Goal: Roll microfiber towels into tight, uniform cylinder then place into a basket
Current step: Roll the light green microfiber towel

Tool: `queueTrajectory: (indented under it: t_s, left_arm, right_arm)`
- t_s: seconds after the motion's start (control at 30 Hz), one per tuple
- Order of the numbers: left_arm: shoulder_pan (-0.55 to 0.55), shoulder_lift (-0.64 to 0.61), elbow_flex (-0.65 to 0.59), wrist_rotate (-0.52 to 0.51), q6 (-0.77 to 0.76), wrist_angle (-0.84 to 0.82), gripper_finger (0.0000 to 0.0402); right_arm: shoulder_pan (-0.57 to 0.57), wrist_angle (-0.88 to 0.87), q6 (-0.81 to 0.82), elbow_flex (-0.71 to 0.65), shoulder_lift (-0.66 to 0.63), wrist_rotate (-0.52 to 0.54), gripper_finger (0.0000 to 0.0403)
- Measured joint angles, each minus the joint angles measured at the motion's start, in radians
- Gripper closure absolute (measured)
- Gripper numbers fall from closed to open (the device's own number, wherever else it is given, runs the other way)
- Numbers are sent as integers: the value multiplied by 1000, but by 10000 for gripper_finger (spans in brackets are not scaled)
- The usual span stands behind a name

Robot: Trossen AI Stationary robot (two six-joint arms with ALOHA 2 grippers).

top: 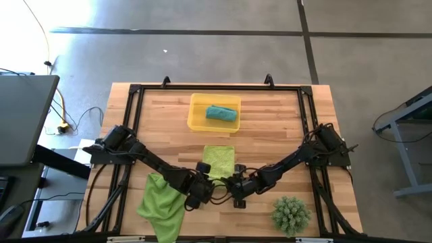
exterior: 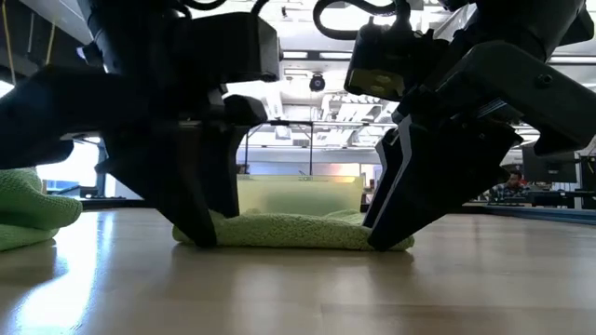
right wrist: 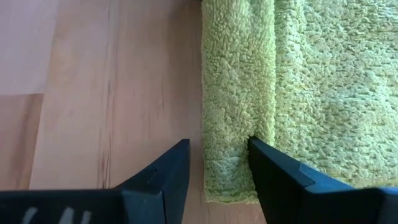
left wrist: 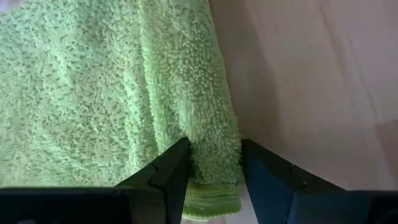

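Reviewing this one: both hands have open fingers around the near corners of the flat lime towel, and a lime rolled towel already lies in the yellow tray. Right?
Not quite. The rolled towel in the yellow tray is teal, not lime, as the high view shows. The rest holds: the left hand and the right hand each have open fingers around a near corner of the flat lime towel.

The lime-green towel (left wrist: 93, 93) is looped, nubby microfibre cloth — matt, with a stitched hem at its edge. The crumpled lime-green towel (top: 163, 202) shows the same soft pile. The teal towel (top: 221, 113) is cloth as well. The basket (top: 197, 121) is translucent yellow plastic, smooth-walled. The table (top: 270, 128) is jointed wood planks with a satin sheen — faint reflections show in the low view. The fingers (right wrist: 155, 180) are dark, matt and smooth.
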Motion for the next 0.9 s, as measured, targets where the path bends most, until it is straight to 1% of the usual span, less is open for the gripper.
queueTrajectory:
  t_s: [0.1,0.2,0.27,0.33,0.43,0.53,0.57,0.63,0.67,0.7,0.8,0.9]
  left_arm:
    - [-1,5,-17,-8,-10,8,265]
    - [4,2,-52,1,-50,57,271]
    - [8,-6,-76,33,-59,94,282]
    - [9,-7,-88,66,-75,111,302]
    - [9,-7,-101,88,-98,140,342]
    - [10,-7,-116,110,-128,192,377]
    - [11,-8,-122,127,-133,217,386]
    - [15,-14,-138,194,-136,279,395]
    - [19,-19,-149,236,-137,300,396]
    - [21,-21,-157,269,-144,319,395]
    - [28,-52,-183,330,-164,321,393]
    - [51,-88,-223,417,-192,365,393]
  right_arm:
    - [0,0,2,0,0,0,249]
    - [0,-1,20,0,0,0,249]
    - [0,-1,33,0,0,0,250]
    - [0,-1,39,0,0,1,255]
    - [-4,-5,43,0,0,-6,281]
    - [-16,-10,70,0,-1,-37,328]
    - [-22,-7,76,0,-2,-51,346]
    - [-32,-3,87,0,-3,-85,382]
    - [-36,-2,88,0,-5,-106,391]
    - [-37,2,88,1,-5,-134,395]
    - [-34,12,90,0,-19,-215,388]
    - [-44,30,86,-1,-36,-293,397]
